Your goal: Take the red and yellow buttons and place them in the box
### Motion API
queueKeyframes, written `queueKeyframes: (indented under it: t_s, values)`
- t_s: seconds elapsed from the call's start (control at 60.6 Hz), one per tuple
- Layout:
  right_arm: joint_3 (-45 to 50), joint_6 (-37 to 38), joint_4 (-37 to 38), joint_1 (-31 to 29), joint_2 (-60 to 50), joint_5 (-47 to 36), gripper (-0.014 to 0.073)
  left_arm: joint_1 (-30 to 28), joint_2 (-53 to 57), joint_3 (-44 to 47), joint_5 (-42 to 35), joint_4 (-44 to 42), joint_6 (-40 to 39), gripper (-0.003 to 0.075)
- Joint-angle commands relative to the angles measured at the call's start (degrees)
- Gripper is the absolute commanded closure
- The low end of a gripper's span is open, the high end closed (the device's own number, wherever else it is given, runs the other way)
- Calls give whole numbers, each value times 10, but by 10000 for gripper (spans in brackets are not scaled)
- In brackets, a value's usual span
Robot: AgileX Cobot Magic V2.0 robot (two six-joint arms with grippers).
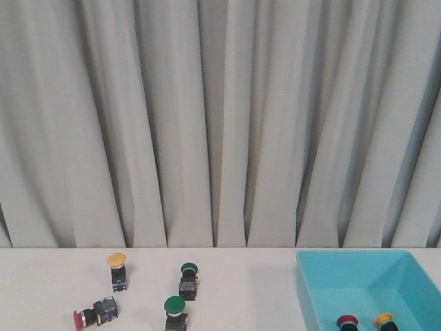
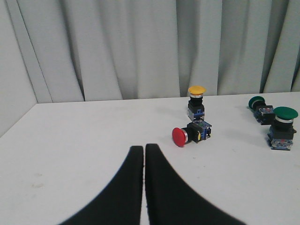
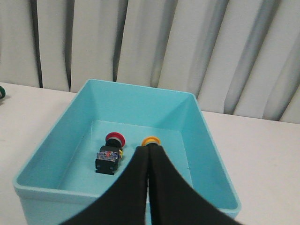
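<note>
Both claws are sitting clenched and empty: the left gripper (image 2: 144, 149) has its fingers pressed together with nothing between them, and the right gripper (image 3: 148, 149) is doing the same in front of the box (image 3: 51, 145).

Two task buttons are already lying inside that box, side by side on its floor: a red one (image 3: 114, 138) tipped over with its body showing, and a yellow one (image 3: 151, 140) whose body is hiding behind the right fingers. From the front they are showing near the box's near edge, red (image 1: 346, 321) beside yellow (image 1: 384, 320).

Two more buttons are waiting on the table (image 2: 84, 140), well apart from the box on the left side. The yellow button (image 2: 196, 101) is standing upright on its body, cap up; the red button (image 2: 190, 134) is lying on its side just in front of it, cap facing toward the left wrist camera. The left gripper is pointing roughly their way but is not touching either, so it looks to be lined up for one of them, with the fingers needing to spread first. The toppled red one may roll when nudged.

Beside those, two green buttons are sitting near each other, one upright (image 2: 283, 128) and one tipped (image 2: 260, 107); they are not wanted and are close enough to be worth avoiding. A grey curtain (image 1: 220, 124) is hanging behind the table.
</note>
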State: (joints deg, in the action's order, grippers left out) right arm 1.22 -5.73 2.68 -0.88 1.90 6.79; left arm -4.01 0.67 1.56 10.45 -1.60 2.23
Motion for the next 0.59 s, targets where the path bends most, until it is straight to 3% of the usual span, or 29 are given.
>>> queueKeyframes:
  t_s: [0.0,0.214,0.577]
  values:
    - [13,25,8,9,-27,-53,602,3,8,6,-40,3,1,726]
    - [13,61,52,21,-36,-38,602,3,8,6,-40,3,1,726]
    - [13,63,47,21,-36,-38,602,3,8,6,-40,3,1,726]
